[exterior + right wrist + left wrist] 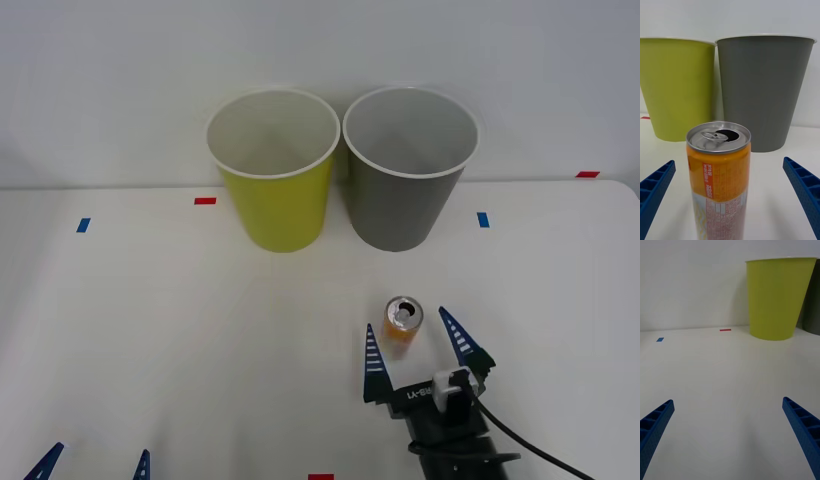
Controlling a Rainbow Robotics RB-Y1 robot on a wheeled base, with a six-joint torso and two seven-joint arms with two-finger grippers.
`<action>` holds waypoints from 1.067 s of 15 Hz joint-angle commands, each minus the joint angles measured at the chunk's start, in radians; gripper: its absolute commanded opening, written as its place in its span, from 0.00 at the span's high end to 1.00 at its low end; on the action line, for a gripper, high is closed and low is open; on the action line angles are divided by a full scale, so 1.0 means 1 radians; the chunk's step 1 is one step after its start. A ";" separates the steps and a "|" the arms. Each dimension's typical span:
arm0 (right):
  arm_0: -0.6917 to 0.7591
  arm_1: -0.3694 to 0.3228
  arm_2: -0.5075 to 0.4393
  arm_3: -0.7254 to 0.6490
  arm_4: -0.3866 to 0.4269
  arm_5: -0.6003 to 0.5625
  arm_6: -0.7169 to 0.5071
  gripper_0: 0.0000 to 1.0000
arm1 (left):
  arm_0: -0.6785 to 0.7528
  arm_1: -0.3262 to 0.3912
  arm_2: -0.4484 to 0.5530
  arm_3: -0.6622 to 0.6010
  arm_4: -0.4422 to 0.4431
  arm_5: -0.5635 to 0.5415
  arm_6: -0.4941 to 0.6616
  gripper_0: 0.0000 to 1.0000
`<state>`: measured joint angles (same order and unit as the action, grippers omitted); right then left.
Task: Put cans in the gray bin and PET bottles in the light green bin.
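Right tool (415, 342) spread wide around upright can (404, 321), not touching. Gray bin (408, 170) at 12 o'clock. Left tool (95, 464) spread too, parked at 7 o'clock above bench (150, 330).

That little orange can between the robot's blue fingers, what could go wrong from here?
The can stands upright between the open fingers of the right gripper, not yet gripped. If one finger touches first, the tall, narrow can could tip and roll. Its top is open, so any leftover drink might spill. The gray bin and the green bin stand side by side, almost touching, so a slightly off drop could land in the wrong one. The left gripper waits at the near edge.
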<state>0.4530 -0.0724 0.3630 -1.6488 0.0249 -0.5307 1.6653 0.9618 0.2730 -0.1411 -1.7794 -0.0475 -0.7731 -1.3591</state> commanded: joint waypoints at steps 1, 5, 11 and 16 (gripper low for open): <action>-0.033 0.006 -0.016 0.000 0.000 0.060 -0.001 0.00 | 0.000 0.000 0.000 0.000 0.000 0.000 0.000 0.00; -0.056 0.013 -0.015 0.000 0.000 0.080 -0.004 0.00 | 0.000 0.000 0.000 0.000 0.000 0.000 0.000 0.00; -0.060 0.023 -0.010 0.000 -0.017 0.080 -0.022 0.85 | 0.000 0.000 0.000 0.000 0.000 0.000 0.000 0.00; -0.056 0.022 -0.013 -0.008 -0.042 0.080 -0.027 0.91 | 0.000 0.000 0.000 0.000 0.000 0.000 0.000 0.00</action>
<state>0.3956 -0.0492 0.3522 -1.6503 -0.0131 -0.4509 1.6376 0.9618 0.2730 -0.1411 -1.7794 -0.0475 -0.7731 -1.3591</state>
